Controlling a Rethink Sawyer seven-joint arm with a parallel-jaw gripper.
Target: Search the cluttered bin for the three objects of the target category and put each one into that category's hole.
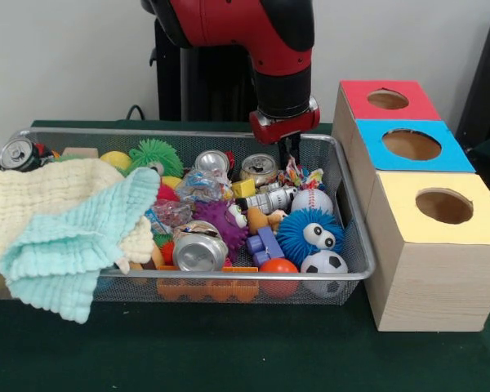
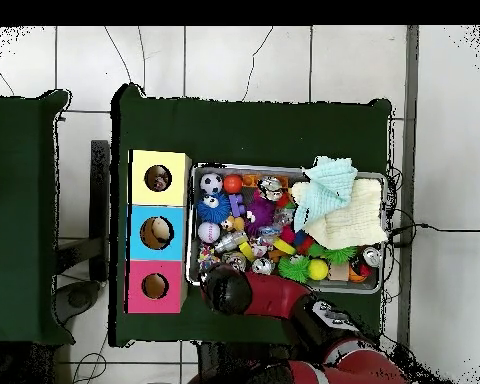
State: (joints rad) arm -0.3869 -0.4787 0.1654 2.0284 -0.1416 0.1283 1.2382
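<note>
Above the wire bin [image 1: 351, 204], the gripper [image 1: 292, 159] reaches down to a confetti-spotted wrapper wad [image 1: 302, 175]. Whether its jaws are open or closed cannot be told.

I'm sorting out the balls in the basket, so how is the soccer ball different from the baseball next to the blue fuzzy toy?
The soccer ball is white with black patches; the baseball is white with red stitching. The soccer ball sits at the wire basket's near front corner; the baseball lies further back, close under the gripper. The blue fuzzy toy lies between them. Both are small, round and mostly white.
</note>
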